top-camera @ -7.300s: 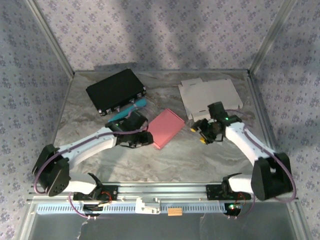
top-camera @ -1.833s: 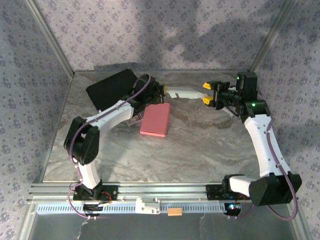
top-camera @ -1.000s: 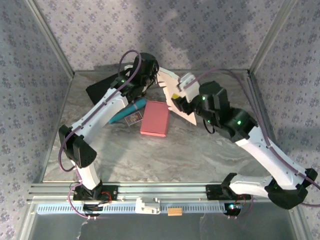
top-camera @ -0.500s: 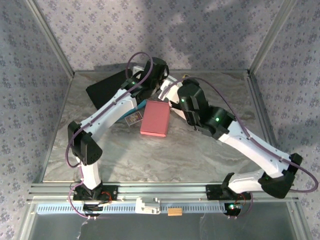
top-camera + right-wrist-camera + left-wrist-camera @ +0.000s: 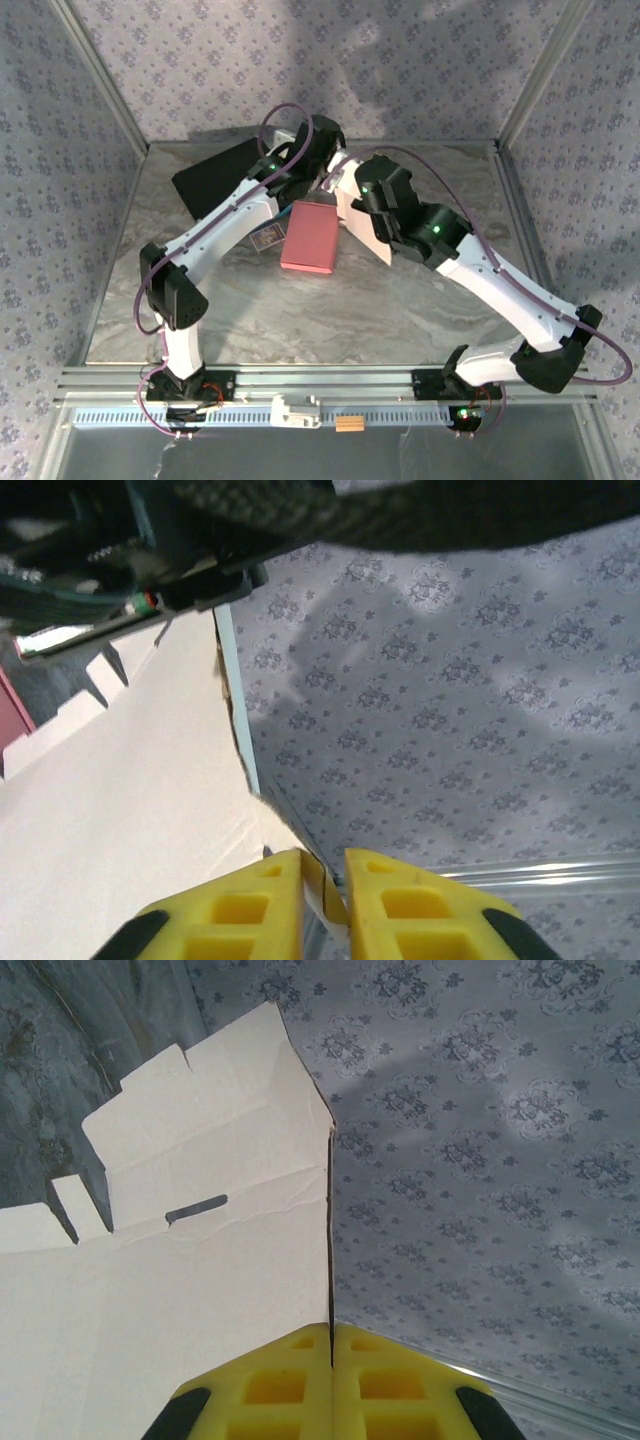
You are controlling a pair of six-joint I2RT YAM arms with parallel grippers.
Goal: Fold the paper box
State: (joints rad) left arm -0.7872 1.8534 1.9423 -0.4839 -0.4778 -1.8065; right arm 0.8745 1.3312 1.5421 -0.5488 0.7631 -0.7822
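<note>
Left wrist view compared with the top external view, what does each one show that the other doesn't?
Left wrist: the left pincer shut on the edge of the paper box, and a slot cut in its panel. Top external: a pink box and a black case lying below the raised card. Shared: the paper box itself, held up off the surface.

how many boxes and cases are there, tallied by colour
white: 1 (paper box)
pink: 1 (pink box)
black: 1 (black case)
total: 3
</note>
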